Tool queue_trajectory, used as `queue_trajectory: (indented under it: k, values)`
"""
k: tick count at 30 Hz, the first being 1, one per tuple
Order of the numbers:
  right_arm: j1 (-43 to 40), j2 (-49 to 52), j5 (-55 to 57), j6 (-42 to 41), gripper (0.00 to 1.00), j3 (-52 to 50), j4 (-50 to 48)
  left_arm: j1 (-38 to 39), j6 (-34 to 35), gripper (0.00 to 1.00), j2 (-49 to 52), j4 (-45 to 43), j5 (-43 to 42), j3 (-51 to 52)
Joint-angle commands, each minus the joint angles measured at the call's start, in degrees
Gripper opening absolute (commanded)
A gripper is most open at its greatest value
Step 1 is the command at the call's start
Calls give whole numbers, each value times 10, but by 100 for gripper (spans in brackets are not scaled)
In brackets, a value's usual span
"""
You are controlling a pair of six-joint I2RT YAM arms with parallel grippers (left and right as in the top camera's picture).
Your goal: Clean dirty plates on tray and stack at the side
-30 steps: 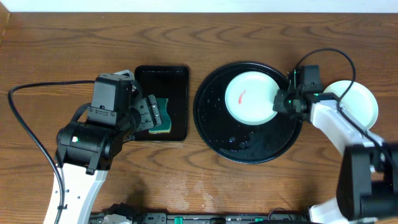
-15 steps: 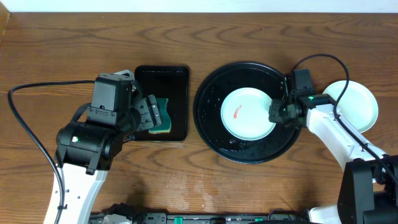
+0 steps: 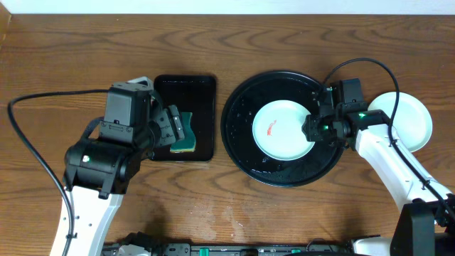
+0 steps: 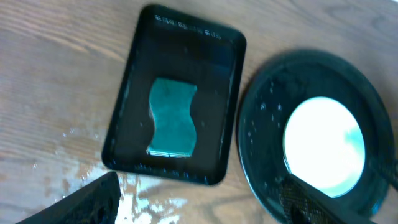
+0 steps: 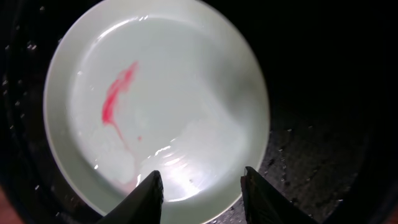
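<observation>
Smeared mint plate [image 3: 284, 135] is lying flat in the middle of the tray [image 3: 245, 160], right gripper [image 3: 311, 131] hovering with fingers half-parted and empty over its 3 o'clock rim, left gripper [image 3: 173, 130] hanging wide over the sponge [image 3: 187, 135] off at 9 o'clock; probably calling for a square sponge pinch, then wiping across the red smear [image 3: 271, 129].

A brown wooden table [image 3: 213, 206] with wavy grain is seen across the view; at 12 o'clock it is bordered by a pale strip [image 3: 284, 6]. It is lit evenly.
</observation>
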State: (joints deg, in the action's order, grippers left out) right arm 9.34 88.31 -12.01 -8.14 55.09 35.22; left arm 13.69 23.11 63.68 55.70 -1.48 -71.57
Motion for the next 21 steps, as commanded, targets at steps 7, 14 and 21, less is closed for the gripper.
queue_trajectory:
  k: [7, 14, 21]
  values:
    - [1, -8, -25, 16, 39, 3, 10, -1, -21, 63, 137, -17, 56, -2]
    - [1, -8, -24, 16, 38, 3, 14, -1, -21, 83, 269, -29, 52, -2]
    - [1, -8, -24, 16, 38, 3, 17, -4, -21, 62, 385, -109, 65, -2]
